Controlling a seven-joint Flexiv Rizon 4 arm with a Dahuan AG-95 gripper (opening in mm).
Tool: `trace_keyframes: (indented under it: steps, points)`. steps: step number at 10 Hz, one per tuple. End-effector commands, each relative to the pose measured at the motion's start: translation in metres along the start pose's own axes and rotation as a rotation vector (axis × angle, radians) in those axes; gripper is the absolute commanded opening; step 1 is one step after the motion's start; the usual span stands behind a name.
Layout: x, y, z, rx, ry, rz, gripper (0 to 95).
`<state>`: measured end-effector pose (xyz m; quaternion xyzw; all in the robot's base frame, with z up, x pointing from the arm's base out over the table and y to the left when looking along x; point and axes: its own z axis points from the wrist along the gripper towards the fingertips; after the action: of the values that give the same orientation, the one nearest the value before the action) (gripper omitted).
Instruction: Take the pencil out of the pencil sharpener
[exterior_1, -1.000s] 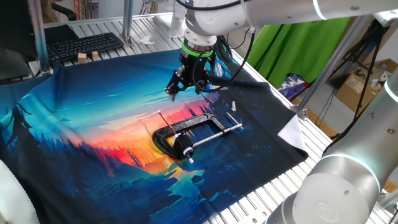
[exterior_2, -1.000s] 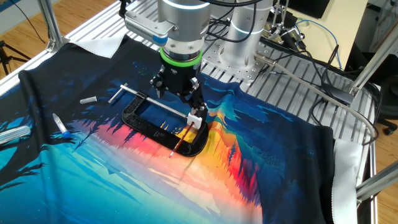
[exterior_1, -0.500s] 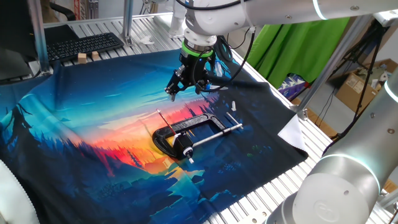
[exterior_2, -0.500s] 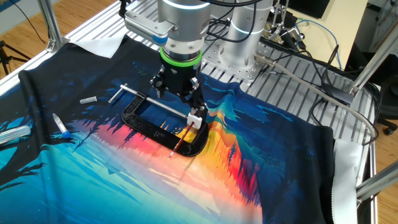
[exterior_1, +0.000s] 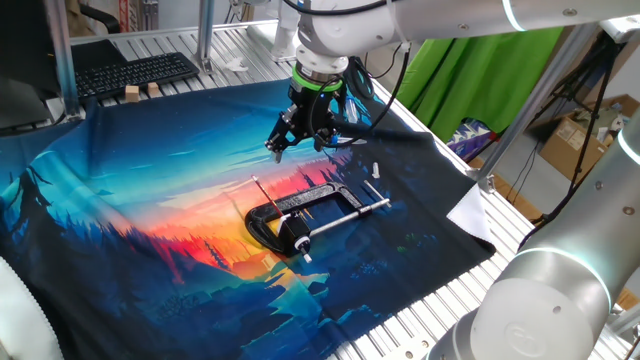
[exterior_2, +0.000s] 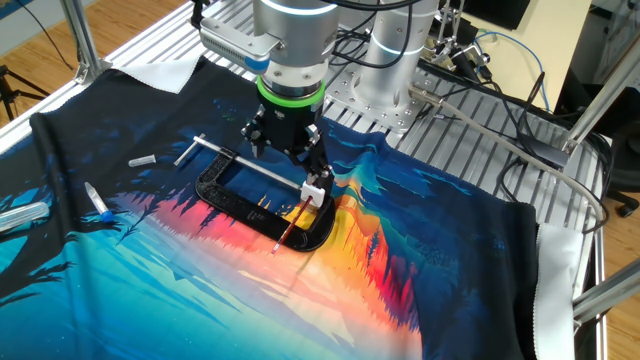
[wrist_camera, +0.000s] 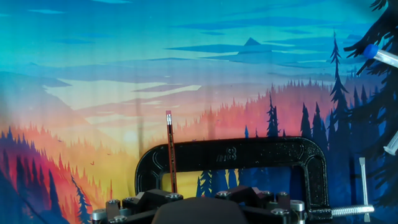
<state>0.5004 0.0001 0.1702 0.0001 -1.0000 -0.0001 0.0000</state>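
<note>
The pencil (wrist_camera: 170, 152) is a thin reddish stick lying across the back bar of the black C-clamp (wrist_camera: 249, 153). In the hand view it points away from me, and its near end is hidden behind my gripper (wrist_camera: 199, 210). It also shows in one fixed view (exterior_1: 262, 193) and in the other fixed view (exterior_2: 290, 228). I cannot make out a pencil sharpener in any view. My gripper (exterior_1: 300, 145) hangs above the mat just beyond the clamp (exterior_1: 300, 215), open and empty. My fingers hang well above the pencil.
The clamp's shiny screw rod (exterior_2: 255, 166) runs along its open side. A blue-capped marker (exterior_2: 97, 202) and a small white piece (exterior_2: 143, 160) lie on the mat near the clamp. A keyboard (exterior_1: 135, 72) and wooden blocks (exterior_1: 140, 92) sit at the far edge.
</note>
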Motion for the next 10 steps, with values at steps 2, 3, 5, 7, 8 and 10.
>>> trace_keyframes:
  steps: [2, 3, 5, 7, 8, 10]
  points:
    - [0.0005, -0.0001, 0.0003, 0.052, -0.049, 0.070, 0.0]
    - [0.0005, -0.0001, 0.0003, 0.050, -0.049, 0.069, 0.0]
    - [0.0008, 0.0000, 0.0004, 0.048, -0.049, 0.056, 0.0]
    - [0.0015, 0.0002, 0.0007, 0.043, -0.049, 0.060, 0.0]
    - [0.0016, 0.0003, 0.0007, 0.042, -0.049, 0.061, 0.0]
    - [0.0021, 0.0005, 0.0009, 0.039, -0.047, 0.057, 0.0]
